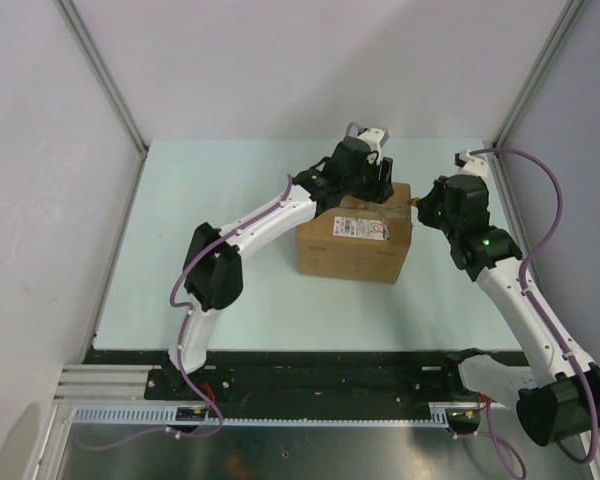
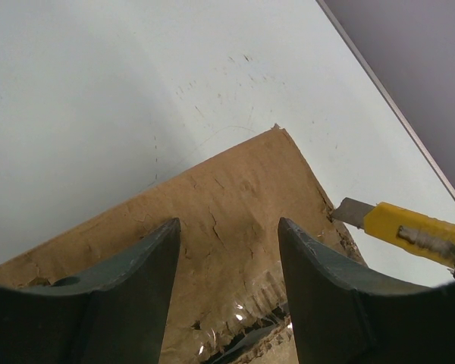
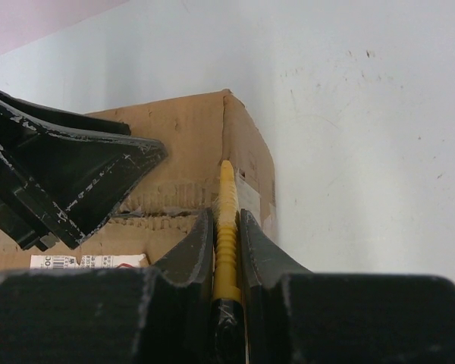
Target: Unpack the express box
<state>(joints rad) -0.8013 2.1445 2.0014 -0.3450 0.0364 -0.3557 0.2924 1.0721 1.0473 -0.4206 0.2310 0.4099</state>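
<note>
Listing from the arm bases outward, every place referred to the express box (image 1: 352, 250).

1. Express box: brown carton on the table (image 1: 180, 260), mid-way between the two arms, long axis running left to right. Flaps look shut; I judge unpacking not yet begun.
2. Label (image 1: 360, 227): white, on the box's top, toward its near side.
3. Right gripper (image 3: 226, 220): at the box's far right corner, level with the top edge. Jaws clenched on a yellow utility knife (image 3: 226, 189). The knife's long axis points straight out from the jaws toward the box, its blade tip meeting the top edge by that corner.
4. Left gripper (image 2: 229, 227): over the far part of the box's top, jaws partly spread and grasping nothing. I cannot tell whether the fingers press on the cardboard. Clear tape (image 2: 250, 303) shows beneath them.
5. Coming move, as I judge it: the right arm is placed to cut, the box lying directly ahead of its blade.
</note>
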